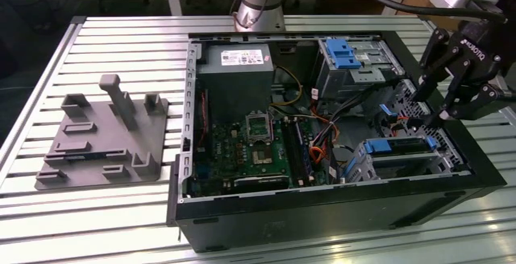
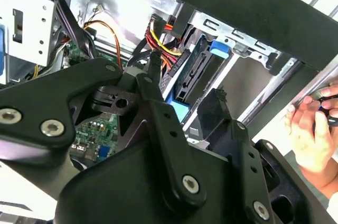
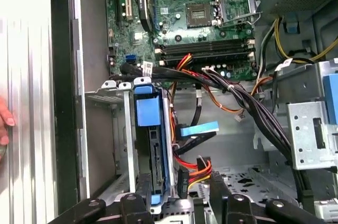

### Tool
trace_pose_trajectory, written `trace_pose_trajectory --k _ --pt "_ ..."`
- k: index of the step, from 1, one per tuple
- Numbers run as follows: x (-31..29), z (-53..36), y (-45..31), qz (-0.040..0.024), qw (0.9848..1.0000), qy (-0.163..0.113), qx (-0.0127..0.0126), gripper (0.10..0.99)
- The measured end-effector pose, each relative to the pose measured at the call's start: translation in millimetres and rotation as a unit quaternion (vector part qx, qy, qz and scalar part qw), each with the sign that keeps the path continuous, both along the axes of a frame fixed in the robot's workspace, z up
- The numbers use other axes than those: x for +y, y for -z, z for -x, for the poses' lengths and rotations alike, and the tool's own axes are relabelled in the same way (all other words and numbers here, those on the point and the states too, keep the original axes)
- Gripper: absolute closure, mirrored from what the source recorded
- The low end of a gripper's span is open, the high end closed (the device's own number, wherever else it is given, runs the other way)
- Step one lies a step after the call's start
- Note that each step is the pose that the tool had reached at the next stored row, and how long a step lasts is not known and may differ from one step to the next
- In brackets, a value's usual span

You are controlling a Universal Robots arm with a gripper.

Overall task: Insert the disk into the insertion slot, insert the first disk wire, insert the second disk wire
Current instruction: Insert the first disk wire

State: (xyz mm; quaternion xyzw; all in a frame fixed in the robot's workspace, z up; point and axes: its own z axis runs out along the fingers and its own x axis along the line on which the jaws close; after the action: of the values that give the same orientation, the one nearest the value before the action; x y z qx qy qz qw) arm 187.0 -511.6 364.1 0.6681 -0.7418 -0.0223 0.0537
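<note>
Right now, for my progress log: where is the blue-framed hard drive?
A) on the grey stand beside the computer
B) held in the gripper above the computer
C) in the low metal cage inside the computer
C: in the first wrist view the hard drive sits inside the low metal cage, not in any grasp.

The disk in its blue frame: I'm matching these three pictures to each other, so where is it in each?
Exterior view: the disk sits in the low metal cage, toward the exterior view's right.
Second wrist view: disk edge-on, beside red and yellow wires.
First wrist view: disk edge-on inside the cage.
Shared landmark: the green circuit board.
</note>
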Motion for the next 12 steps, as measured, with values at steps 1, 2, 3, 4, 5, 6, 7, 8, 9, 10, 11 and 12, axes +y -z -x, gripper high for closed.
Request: trace_pose_trajectory --k 1,2,3,4,5,6,7,8,9,10,11,12 --pt "0.0 -0.4 1.5 0.0001 1.0 0.0 0.0012 0.541" --pt "0.0 -1.0 3.0 0.0001 1.0 0.0 0.0019 0.608" --pt "0.1 -1.7 4.5 0.0001 1.0 -0.001 0.0022 0.608" --pt "0.2 -2.6 5.9 0.0001 1.0 -0.001 0.0025 0.608" --pt "0.4 -3.7 7.3 0.0001 1.0 -0.001 0.0026 0.678" --pt "0.5 -4.7 8.8 0.0 1.0 -0.001 0.0027 0.678" --pt "0.7 -5.5 10.4 0.0001 1.0 -0.001 0.0028 0.678" --pt "1.0 -6.0 11.8 0.0001 1.0 -0.001 0.0028 0.678" --pt "1.3 -6.1 13.1 0.0001 1.0 -0.001 0.0028 0.678" --pt "1.6 -6.0 13.8 0.0 1.0 -0.001 0.0028 0.678" --pt "1.8 -6.1 14.1 0.0 1.0 -0.001 0.0028 0.678" --pt "2.4 -6.1 14.1 0.0001 1.0 -0.001 0.0027 0.678"
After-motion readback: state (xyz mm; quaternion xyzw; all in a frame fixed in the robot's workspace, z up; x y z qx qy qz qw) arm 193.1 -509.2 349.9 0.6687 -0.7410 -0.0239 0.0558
